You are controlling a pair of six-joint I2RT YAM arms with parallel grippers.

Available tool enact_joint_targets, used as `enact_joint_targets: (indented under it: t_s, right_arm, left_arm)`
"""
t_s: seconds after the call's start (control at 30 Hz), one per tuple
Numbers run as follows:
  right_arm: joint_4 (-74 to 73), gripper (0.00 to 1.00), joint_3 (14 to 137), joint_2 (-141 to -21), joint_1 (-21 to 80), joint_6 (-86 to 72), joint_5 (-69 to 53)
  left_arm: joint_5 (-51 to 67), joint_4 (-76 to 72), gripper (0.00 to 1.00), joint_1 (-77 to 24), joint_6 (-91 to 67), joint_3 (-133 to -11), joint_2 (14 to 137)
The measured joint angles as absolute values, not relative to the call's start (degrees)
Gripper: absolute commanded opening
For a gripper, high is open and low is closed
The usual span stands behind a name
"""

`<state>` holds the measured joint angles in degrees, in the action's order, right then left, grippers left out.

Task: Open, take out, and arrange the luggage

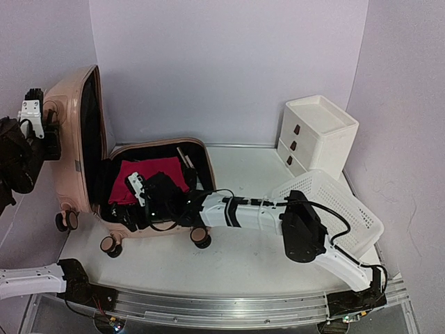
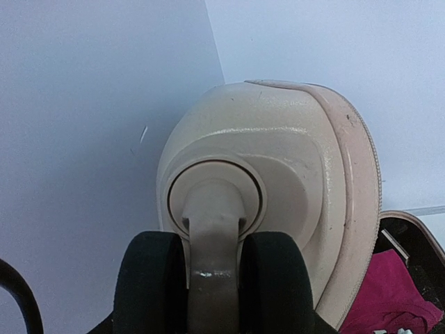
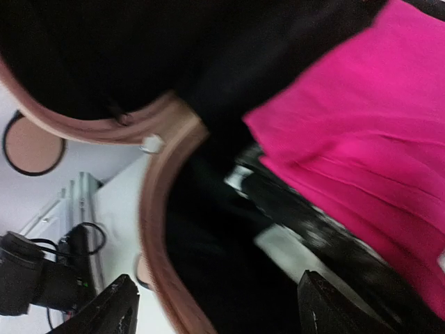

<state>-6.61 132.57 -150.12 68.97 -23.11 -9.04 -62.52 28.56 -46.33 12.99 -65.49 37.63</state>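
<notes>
The pale-pink luggage (image 1: 160, 144) lies open at the left of the table, its lid (image 1: 66, 139) standing upright. My left gripper (image 1: 38, 115) is at the lid's top corner, shut on a caster wheel (image 2: 212, 229) whose two black tyres fill the bottom of the left wrist view. A magenta cloth (image 1: 149, 174) lies folded in the black-lined base. My right gripper (image 1: 142, 191) reaches into the base just in front of the cloth (image 3: 361, 125). Its fingertips (image 3: 118, 309) stand wide apart, open (image 3: 222, 309), over the black lining and a dark item with white patches (image 3: 299, 229). This view is blurred.
A white perforated basket (image 1: 341, 202) sits tilted at the right, beside my right arm. Behind it stands a white drawer unit (image 1: 316, 136) with brown handles. The luggage's front casters (image 1: 201, 238) (image 1: 110, 245) rest on the table. Walls close in the back and left.
</notes>
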Motion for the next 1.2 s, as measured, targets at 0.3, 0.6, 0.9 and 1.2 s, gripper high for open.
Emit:
enact_joint_targets:
  t_s: [0.3,0.6,0.9,1.2]
  right_arm:
    - [-21.8,0.89,112.9,-128.6,64.7,-20.7,2.0]
    - [-29.4,0.95,103.8,-115.3,56.9,-20.4,7.9]
    - [-34.2,0.92,102.4,-117.9,52.3,-23.5,9.4]
    - [-36.2,0.73,108.6,-129.0,49.7,-27.8,10.6]
  left_arm:
    - [-64.6,28.2,0.71,-46.3,14.0,-62.1,31.4]
    - [-64.9,33.3,0.99,-45.8,11.3,-68.5,29.4]
    - [-52.1,47.4,0.99,-45.8,0.1,-79.5,30.9]
    - [-51.4,51.1,0.97,-45.6,-4.6,-80.2,32.6]
